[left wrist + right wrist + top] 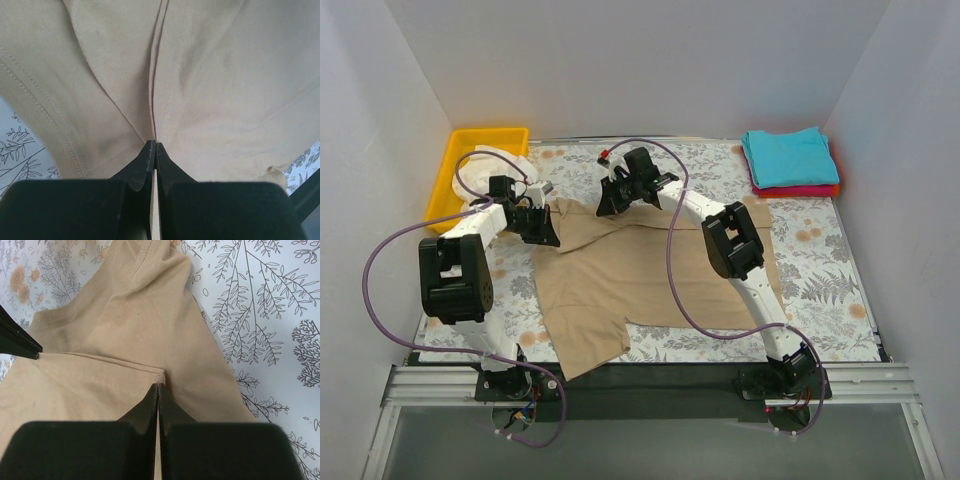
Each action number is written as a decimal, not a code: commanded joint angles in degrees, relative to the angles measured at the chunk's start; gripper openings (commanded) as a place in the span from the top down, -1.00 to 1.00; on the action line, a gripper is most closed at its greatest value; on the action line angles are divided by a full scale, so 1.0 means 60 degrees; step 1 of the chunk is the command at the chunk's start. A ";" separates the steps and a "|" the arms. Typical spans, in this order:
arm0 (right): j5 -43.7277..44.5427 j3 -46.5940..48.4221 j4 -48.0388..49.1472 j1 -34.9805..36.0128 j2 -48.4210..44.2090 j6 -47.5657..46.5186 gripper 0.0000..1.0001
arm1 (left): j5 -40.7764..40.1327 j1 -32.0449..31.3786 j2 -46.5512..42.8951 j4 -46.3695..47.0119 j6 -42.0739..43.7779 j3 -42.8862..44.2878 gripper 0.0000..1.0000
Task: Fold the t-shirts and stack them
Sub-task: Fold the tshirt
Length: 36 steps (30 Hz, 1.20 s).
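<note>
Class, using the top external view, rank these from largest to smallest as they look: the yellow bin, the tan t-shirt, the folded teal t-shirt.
1. tan t-shirt
2. yellow bin
3. folded teal t-shirt

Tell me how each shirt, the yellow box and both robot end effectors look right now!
tan t-shirt, unfolded, spread out.
teal t-shirt, folded, on top of the stack.
red-pink t-shirt, folded, under the teal one.
white t-shirt, crumpled, hanging over the box's edge.
yellow box, upright, open on top.
left end effector, shut on the tan t-shirt.
right end effector, shut on the tan t-shirt.
</note>
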 commanded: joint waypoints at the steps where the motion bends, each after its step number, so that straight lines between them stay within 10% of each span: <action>1: -0.0430 0.0030 0.0315 0.0034 -0.0575 -0.0076 0.97 | 0.0176 -0.0016 -0.0294 -0.0109 0.0046 0.0414 1.00; 36: -0.1954 -0.2915 0.0388 -0.0288 -0.3359 -0.0691 0.97 | 0.0498 -0.0016 -0.2609 -0.2642 0.1394 0.0238 1.00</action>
